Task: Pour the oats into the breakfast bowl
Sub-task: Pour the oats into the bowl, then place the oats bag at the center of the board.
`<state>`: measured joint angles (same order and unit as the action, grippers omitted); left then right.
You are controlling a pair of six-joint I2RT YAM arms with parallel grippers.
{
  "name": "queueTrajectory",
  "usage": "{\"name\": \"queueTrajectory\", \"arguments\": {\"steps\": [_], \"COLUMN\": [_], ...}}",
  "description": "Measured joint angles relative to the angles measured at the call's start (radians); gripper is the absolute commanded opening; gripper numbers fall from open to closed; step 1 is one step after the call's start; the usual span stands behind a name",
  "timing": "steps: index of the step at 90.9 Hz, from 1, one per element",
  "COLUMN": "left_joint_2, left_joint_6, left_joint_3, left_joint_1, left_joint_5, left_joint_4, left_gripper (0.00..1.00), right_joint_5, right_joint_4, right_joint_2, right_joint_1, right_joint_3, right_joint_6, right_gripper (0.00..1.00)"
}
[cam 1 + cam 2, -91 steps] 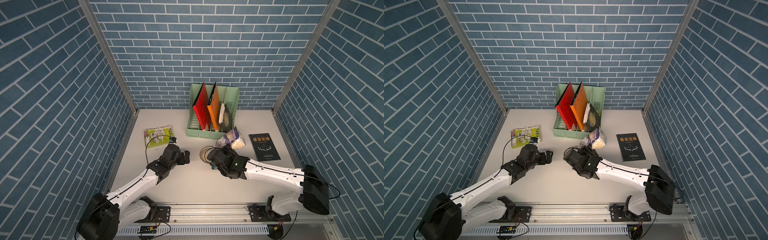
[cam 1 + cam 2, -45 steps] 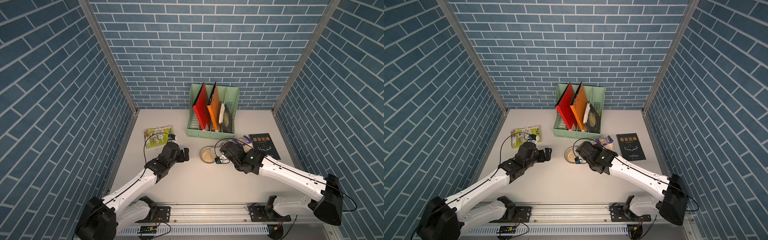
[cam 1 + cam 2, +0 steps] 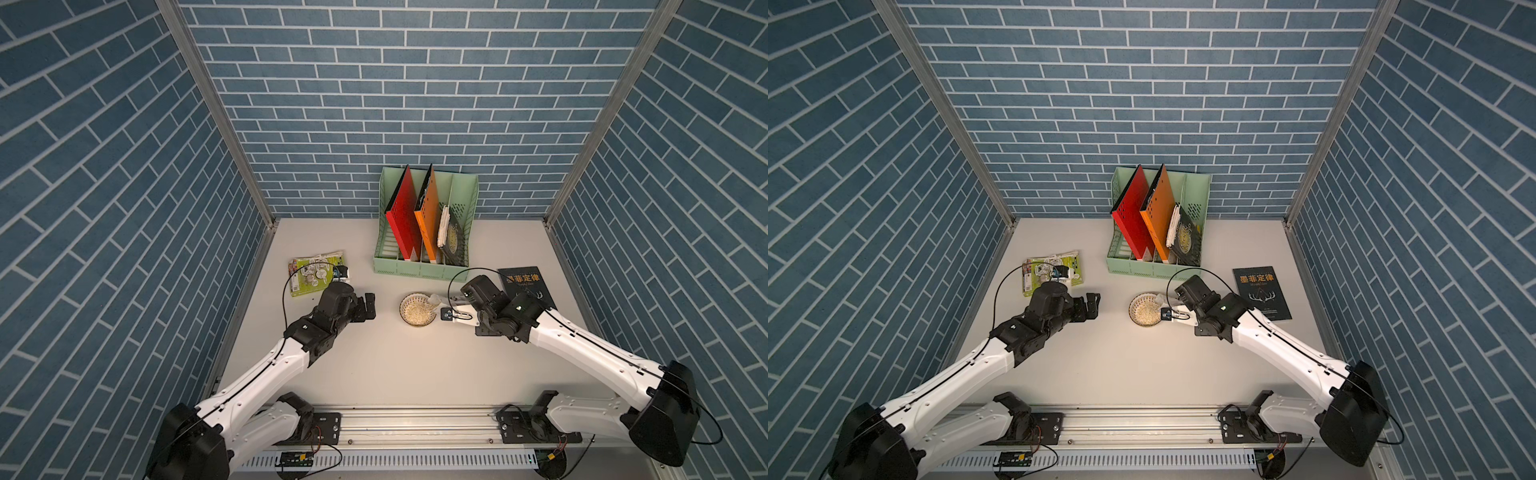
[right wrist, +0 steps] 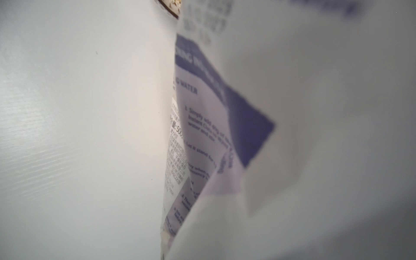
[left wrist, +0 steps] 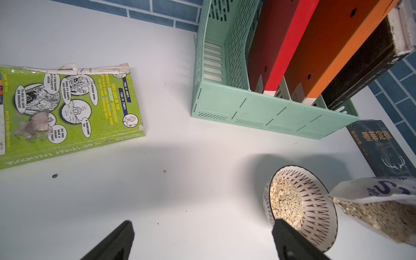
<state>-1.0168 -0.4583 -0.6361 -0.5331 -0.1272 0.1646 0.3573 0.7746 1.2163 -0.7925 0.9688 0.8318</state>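
The breakfast bowl [image 3: 417,309] [image 3: 1145,310] [image 5: 315,202] stands mid-table with a heap of oats [image 5: 286,202] inside it. The white oats pouch [image 5: 382,202] [image 4: 292,90] lies tilted just right of the bowl, its open mouth full of flakes at the rim. In both top views only its corner [image 3: 435,298] [image 3: 1159,298] shows, from under the right arm. My right gripper [image 3: 453,309] [image 3: 1177,311] is shut on the pouch, and its fingers are hidden in the wrist view. Left of the bowl my left gripper [image 3: 368,307] [image 3: 1092,305] [image 5: 202,238] is open and empty.
A mint file rack [image 3: 419,266] [image 5: 258,112] with red and orange folders and a dark book stands behind the bowl. A dark book [image 3: 525,284] [image 5: 382,146] lies flat at the right. A green cartoon book [image 3: 318,272] [image 5: 67,112] lies at the left. Crumbs [image 5: 164,171] dot the table.
My right arm has swung rightward off the bowl with the pouch, uncovering the bowl with oats in it. The left arm has barely moved and stays open.
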Motion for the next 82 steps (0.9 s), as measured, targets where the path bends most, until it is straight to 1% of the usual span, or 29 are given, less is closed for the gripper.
{"name": "queueTrajectory", "arguments": {"steps": [12,25,37,49,57,68,82], "left_joint_2": [0.009,0.01,0.014,0.046,0.077,0.104,0.119], "left_joint_6": [0.005,0.007,0.007,0.007,0.006,0.006,0.006], "left_joint_3": [-0.011,-0.02,-0.028,-0.028,-0.027,-0.027,-0.028], "left_joint_1": [0.003,0.005,0.008,0.022,0.032,0.042,0.048], "left_joint_5": [-0.004,-0.004,-0.003,0.0,0.011,0.028,0.047], "left_joint_4": [0.004,0.008,0.025,0.034,0.032,0.032,0.032], "left_gripper": [1.0,1.0,0.99,1.0,1.0,1.0,1.0], "right_joint_5": [-0.087,-0.2,-0.303,-0.42,-0.503,-0.618,-0.781], "right_joint_4": [-0.007,-0.018,-0.038,-0.069,-0.111,-0.18,-0.327], "right_joint_2": [-0.026,-0.092,-0.195,-0.319,-0.395,-0.458,-0.526], "right_joint_1": [0.033,0.077,0.142,0.199,0.23,0.269,0.346], "right_joint_3": [-0.013,-0.031,-0.064,-0.104,-0.139,-0.189,-0.287], "right_joint_6": [-0.043,-0.077,-0.1,-0.122,-0.14,-0.182,-0.281], "right_gripper": [0.0,0.0,0.0,0.0,0.0,0.0,0.0]}}
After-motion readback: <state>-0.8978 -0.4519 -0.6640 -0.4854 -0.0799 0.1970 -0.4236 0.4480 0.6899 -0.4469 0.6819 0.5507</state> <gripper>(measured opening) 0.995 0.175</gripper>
